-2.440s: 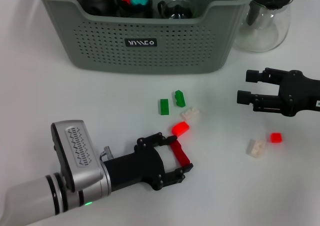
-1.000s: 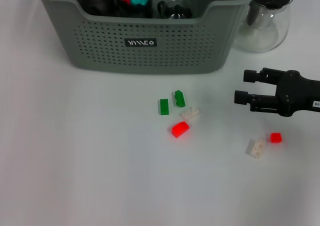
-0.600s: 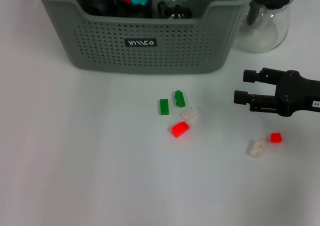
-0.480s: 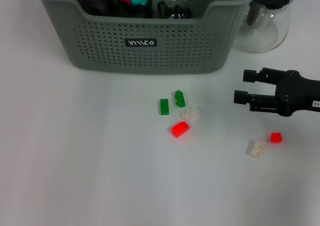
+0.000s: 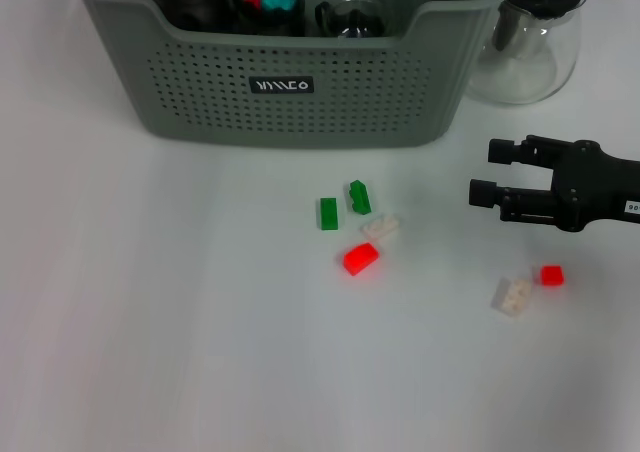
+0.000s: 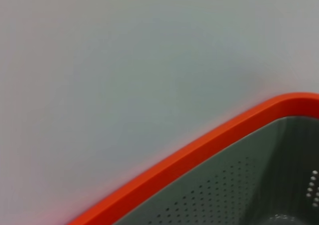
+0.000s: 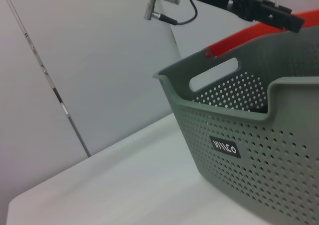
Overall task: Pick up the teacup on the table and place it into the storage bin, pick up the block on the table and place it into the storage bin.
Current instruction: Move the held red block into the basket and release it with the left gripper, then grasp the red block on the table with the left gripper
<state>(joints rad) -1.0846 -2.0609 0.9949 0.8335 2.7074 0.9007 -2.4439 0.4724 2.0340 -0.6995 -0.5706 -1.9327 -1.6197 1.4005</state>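
Right gripper (image 5: pixel 482 172) spread, empty, hovering above the table (image 5: pixel 150 302). Left gripper (image 7: pixel 279 17) raised over storage bin (image 5: pixel 300 82); fingers' state unclear.

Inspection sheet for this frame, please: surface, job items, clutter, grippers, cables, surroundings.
Surface: white table, no spills seen.
Job's things: storage bin at the far side, dark and glass items already inside. Loose on the table are two green blocks, a white block and a red block mid-table, and a white-and-red pair further right. No teacup seen on the table.
Clutter: glass pitcher right of the bin.
Grippers: right gripper open, empty, beyond the right-hand pair. Left gripper above the bin, with a long red block at it.
Cables: one cable at the left wrist.
Surroundings: grey wall panels.
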